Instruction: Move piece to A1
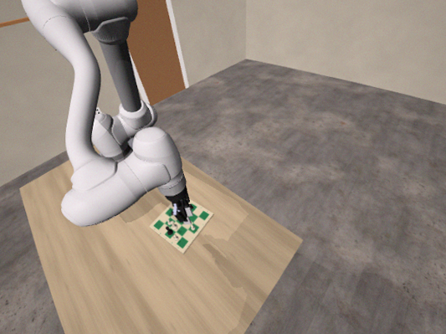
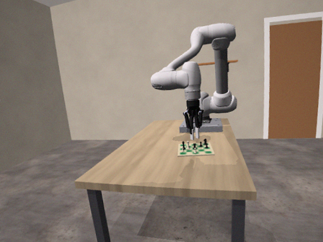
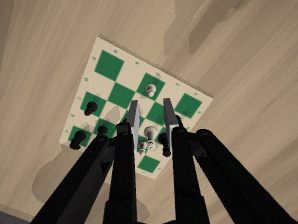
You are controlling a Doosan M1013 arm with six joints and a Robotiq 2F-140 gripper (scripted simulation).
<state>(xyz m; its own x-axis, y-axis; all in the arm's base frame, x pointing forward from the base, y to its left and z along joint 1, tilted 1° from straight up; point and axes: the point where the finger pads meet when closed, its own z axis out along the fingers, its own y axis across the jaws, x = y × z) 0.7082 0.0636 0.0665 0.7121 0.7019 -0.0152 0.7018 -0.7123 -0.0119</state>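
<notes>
A small green and cream chessboard [image 1: 181,226] lies on the wooden table; it also shows in the exterior view [image 2: 195,149] and in the wrist view [image 3: 135,110]. Several black and white pieces stand on it. My gripper [image 3: 151,109] hangs above the board's middle with its fingers narrowed to a small gap and nothing between them. Seen through the gap, a white piece [image 3: 149,132] stands on the board below. Another white piece [image 3: 150,90] stands farther off. Black pieces [image 3: 91,107] stand to the left. From the side, the fingertips [image 2: 194,136] hang a little above the piece tops.
The arm's base [image 2: 200,126] is bolted to the table behind the board. The big elbow [image 1: 119,183] hangs over the table left of the board. A brown door [image 2: 293,80] is in the back wall.
</notes>
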